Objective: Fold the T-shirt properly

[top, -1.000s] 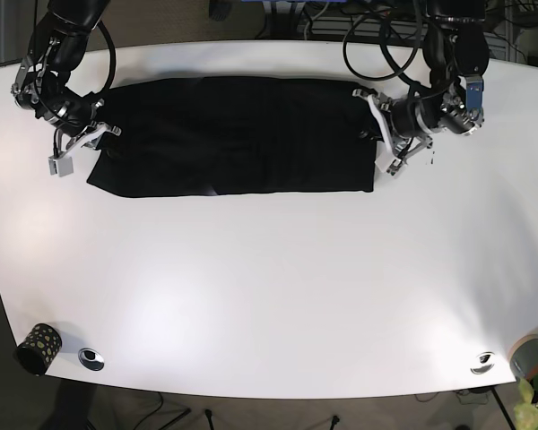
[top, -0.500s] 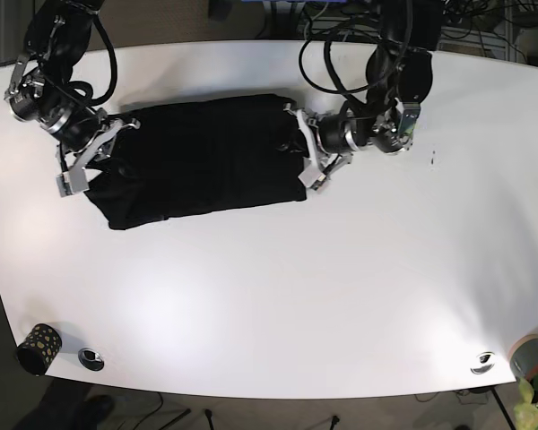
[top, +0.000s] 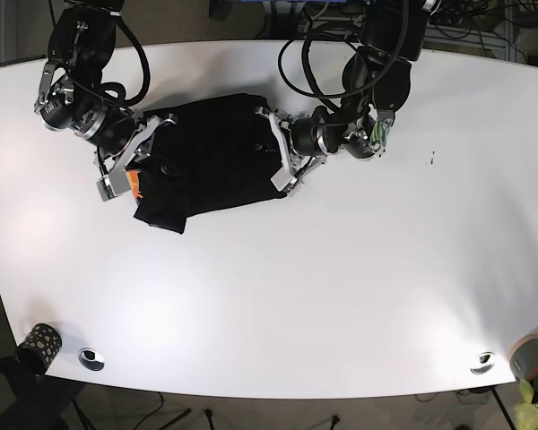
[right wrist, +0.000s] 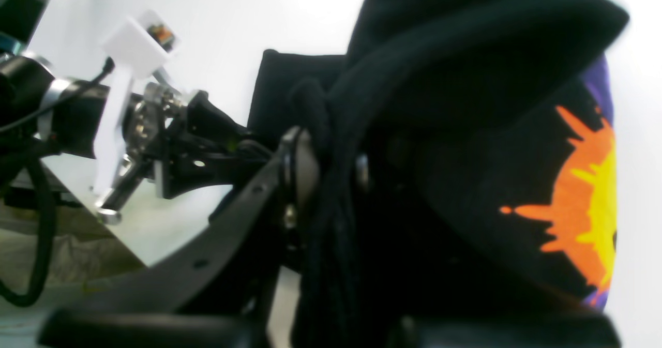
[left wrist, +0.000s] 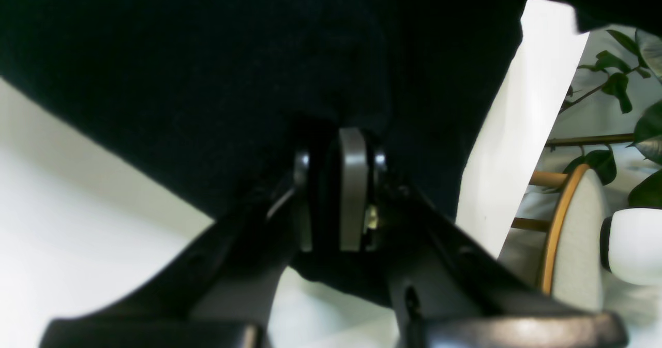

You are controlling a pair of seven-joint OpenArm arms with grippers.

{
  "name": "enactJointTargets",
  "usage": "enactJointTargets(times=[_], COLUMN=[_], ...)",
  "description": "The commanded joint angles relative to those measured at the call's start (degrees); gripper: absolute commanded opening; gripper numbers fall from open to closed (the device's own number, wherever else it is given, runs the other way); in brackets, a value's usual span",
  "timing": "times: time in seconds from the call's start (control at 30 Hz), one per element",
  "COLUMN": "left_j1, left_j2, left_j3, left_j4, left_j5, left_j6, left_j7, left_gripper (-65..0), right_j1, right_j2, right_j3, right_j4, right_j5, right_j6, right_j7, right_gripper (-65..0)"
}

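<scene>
The black T-shirt [top: 206, 157] lies bunched at the back left of the white table [top: 341, 287]. My left gripper [top: 278, 152] is shut on the shirt's right edge; the left wrist view shows its fingers [left wrist: 353, 182] pinching black cloth [left wrist: 207, 69]. My right gripper [top: 130, 161] is shut on the shirt's left end. In the right wrist view its fingers [right wrist: 305, 167] clamp a thick fold of the shirt [right wrist: 465, 53], and an orange and yellow print [right wrist: 584, 198] shows on the cloth. A bit of orange also shows in the base view [top: 131, 184].
A spotted black cup [top: 38, 348] and a silver disc [top: 91, 358] sit at the front left corner. Another disc [top: 482, 362] and a grey plant pot [top: 531, 358] sit at the front right. A chair [left wrist: 574, 234] and a plant [left wrist: 620, 79] stand beyond the table edge.
My left gripper has carried the shirt's right edge leftward, so the shirt is now much shorter and bunched. My right gripper has shifted right with its end, and the orange print now shows.
</scene>
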Motion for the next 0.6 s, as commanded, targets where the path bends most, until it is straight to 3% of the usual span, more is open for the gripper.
enactJointTargets(times=[0.0,0.2,0.33,0.57], left_j1=[-0.34,0.01,-0.08,0.1], left_j2=[0.09,0.09,0.0,0.0], left_j3=[0.12,0.21,0.03,0.03], left_j4=[0.26,0.52,0.26,0.26], left_j5=[1.84,1.75,1.58,1.58], left_j6=[0.6,0.52,0.52,0.52], left_j7=[1.59,1.59,1.32,-0.26], left_gripper=[-58.7,-58.7,-58.7,-58.7], right_j1=[0.36,1.86,2.21,4.41], right_j2=[-0.09,-1.76,-2.03,-2.03], right_j3=[-2.29,-3.17,-3.17,-8.18], right_j4=[0.81,-0.94,-1.3,-2.53], right_j5=[0.9,-1.21,-2.96,-3.32], right_j6=[1.37,1.55,1.9,1.46], right_j7=[0.83,0.83,0.83,0.91], right_gripper=[-65.0,-65.0,-52.3,-49.9])
